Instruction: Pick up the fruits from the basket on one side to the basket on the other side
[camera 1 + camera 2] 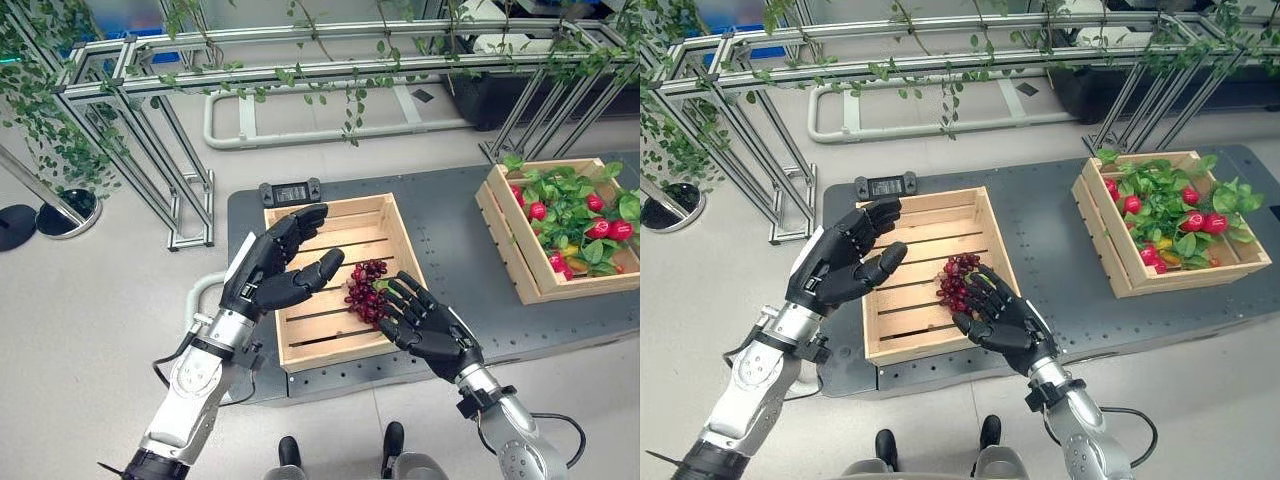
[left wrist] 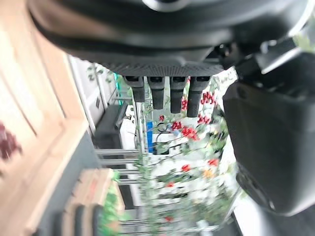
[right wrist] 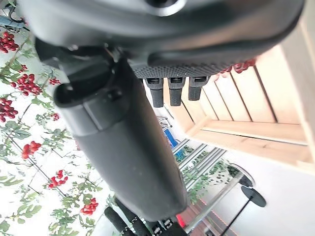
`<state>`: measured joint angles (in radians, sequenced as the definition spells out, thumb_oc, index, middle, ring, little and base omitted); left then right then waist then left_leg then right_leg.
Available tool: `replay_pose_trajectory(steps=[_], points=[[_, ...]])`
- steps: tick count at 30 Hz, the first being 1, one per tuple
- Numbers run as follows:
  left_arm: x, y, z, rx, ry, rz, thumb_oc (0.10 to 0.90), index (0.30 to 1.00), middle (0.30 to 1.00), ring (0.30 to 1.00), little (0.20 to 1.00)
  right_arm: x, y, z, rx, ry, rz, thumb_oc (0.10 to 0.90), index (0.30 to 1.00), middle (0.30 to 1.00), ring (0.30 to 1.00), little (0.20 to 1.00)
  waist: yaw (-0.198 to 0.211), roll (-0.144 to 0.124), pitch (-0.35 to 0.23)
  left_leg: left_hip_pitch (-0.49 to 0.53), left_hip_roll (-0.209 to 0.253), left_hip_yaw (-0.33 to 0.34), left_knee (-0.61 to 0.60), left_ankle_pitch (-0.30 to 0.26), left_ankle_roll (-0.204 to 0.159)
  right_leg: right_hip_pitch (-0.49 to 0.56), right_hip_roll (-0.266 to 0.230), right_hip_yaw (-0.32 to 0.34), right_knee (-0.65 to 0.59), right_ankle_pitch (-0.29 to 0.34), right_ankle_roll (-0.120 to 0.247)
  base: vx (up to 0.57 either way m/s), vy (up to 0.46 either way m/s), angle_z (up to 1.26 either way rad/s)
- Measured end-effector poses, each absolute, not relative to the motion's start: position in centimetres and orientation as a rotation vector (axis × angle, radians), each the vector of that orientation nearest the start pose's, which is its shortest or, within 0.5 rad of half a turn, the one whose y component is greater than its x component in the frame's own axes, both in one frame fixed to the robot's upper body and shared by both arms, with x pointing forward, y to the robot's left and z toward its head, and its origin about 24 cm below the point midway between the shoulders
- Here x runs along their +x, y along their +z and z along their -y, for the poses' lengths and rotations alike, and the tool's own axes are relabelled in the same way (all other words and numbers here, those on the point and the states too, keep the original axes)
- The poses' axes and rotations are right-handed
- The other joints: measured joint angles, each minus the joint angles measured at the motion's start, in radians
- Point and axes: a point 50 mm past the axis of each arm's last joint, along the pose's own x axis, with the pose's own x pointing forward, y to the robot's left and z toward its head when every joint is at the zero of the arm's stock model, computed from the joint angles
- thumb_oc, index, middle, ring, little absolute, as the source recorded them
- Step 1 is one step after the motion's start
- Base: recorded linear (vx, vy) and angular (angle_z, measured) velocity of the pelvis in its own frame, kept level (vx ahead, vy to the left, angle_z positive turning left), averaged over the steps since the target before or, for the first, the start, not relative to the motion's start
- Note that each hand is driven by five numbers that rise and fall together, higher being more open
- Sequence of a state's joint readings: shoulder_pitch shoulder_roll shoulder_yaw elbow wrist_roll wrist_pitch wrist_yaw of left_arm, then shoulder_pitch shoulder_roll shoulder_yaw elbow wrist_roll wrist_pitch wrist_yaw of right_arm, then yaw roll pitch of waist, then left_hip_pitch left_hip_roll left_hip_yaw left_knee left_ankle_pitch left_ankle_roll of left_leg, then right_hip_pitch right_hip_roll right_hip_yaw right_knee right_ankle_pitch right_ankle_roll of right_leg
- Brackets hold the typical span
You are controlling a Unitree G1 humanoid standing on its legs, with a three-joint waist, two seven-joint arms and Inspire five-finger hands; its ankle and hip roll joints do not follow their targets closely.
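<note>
Two wooden baskets are carried on the dark counter (image 1: 450,260): the near basket (image 1: 300,350) at 6 o'clock and the far basket (image 1: 520,265) at 3 o'clock, the latter filled with green leaves and red fruits (image 1: 621,229). Between the two, a bare stretch of counter is seen. The left hand (image 1: 275,275) is held over the near basket's 9 o'clock side, its fingers extended and relaxed, nothing gripped. The right hand (image 1: 425,322) is spread open at the same basket's 3 o'clock rim, fingers straight, nothing clasped. The grape bunch (image 1: 366,288), dark red, lies on the slats inside the near basket, below the right fingertips, at about 10 o'clock from that palm. Its long axis is judged to run from 12 to 6 o'clock, along the basket's side wall. The right hand is judged the nearer, and the far basket stands upright.
</note>
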<state>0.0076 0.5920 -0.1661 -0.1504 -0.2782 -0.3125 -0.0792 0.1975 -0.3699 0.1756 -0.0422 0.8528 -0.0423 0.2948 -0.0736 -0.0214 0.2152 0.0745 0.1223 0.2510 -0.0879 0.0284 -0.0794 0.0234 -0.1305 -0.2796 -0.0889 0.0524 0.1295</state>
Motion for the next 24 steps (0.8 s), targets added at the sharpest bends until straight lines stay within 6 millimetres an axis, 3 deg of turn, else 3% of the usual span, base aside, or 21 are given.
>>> replay_pose_trajectory(steps=[5, 8, 12, 14, 18, 21, 24], points=[[24.3, 12.5, -21.4, 0.514, -0.221, 0.404, 0.800, 0.900, 0.900, 0.900, 0.900, 20.6, 2.1, 18.1, 0.485, 0.322, -0.113, 0.800, 0.900, 0.900, 0.900, 0.900, -0.017, 0.006, -0.001, -0.001, -0.003, 0.003, 0.000, -0.001, 0.001, -0.006, -0.003, 0.007, 0.000, 0.001, 0.001, 0.02, 0.064, -0.04], [24.4, 13.0, -22.2, 0.612, -0.194, 0.415, 0.800, 0.900, 0.900, 0.900, 0.900, 19.6, 1.5, 19.4, 0.375, 0.308, -0.180, 0.800, 0.900, 0.900, 0.900, 0.900, -0.019, 0.009, -0.002, -0.002, -0.004, 0.010, 0.000, -0.001, 0.001, -0.012, -0.002, 0.031, 0.000, 0.003, 0.005, 0.02, 0.021, -0.07], [24.6, 12.1, -23.0, 0.673, -0.149, 0.394, 0.800, 0.900, 0.900, 0.900, 0.900, 18.3, 0.5, 20.8, 0.291, 0.356, -0.293, 0.800, 0.900, 0.900, 0.900, 0.900, -0.024, 0.010, -0.003, -0.001, -0.002, 0.028, -0.001, -0.001, 0.001, -0.022, 0.000, 0.050, 0.000, 0.009, 0.011, -0.01, -0.017, -0.13], [24.9, 11.5, -23.4, 0.723, -0.124, 0.373, 0.800, 0.900, 0.900, 0.900, 0.900, 18.1, 0.5, 21.3, 0.264, 0.415, -0.328, 0.800, 0.900, 0.900, 0.900, 0.900, -0.045, 0.009, -0.003, -0.012, -0.002, 0.030, -0.001, 0.001, 0.002, -0.034, 0.000, 0.053, 0.000, 0.013, 0.010, -0.06, -0.024, -0.05], [26.0, 10.9, -22.9, 0.783, -0.125, 0.369, 0.800, 0.900, 0.900, 0.900, 0.900, 18.6, 1.0, 21.0, 0.245, 0.516, -0.328, 0.800, 0.900, 0.900, 0.900, 0.900, -0.055, 0.008, -0.004, -0.039, -0.002, 0.037, -0.001, 0.005, 0.003, -0.066, 0.001, 0.062, 0.000, 0.021, 0.007, -0.07, -0.009, -0.07], [27.5, 10.7, -22.1, 0.913, -0.167, 0.388, 0.800, 0.900, 0.900, 0.900, 0.900, 19.9, 1.9, 19.6, 0.210, 0.655, -0.323, 0.800, 0.900, 0.900, 0.900, 0.900, -0.063, 0.005, -0.002, -0.063, -0.001, 0.054, 0.000, 0.011, 0.004, -0.101, 0.004, 0.079, 0.000, 0.030, 0.003, -0.03, -0.012, -0.13], [28.7, 10.8, -21.6, 1.017, -0.202, 0.406, 0.800, 0.900, 0.900, 0.900, 0.900, 20.9, 2.6, 19.1, 0.250, 0.663, -0.278, 0.800, 0.900, 0.900, 0.900, 0.900, -0.076, 0.001, 0.026, -0.065, -0.001, 0.060, 0.000, 0.011, 0.004, -0.108, 0.004, 0.086, 0.000, 0.030, 0.003, -0.02, -0.001, -0.09]])
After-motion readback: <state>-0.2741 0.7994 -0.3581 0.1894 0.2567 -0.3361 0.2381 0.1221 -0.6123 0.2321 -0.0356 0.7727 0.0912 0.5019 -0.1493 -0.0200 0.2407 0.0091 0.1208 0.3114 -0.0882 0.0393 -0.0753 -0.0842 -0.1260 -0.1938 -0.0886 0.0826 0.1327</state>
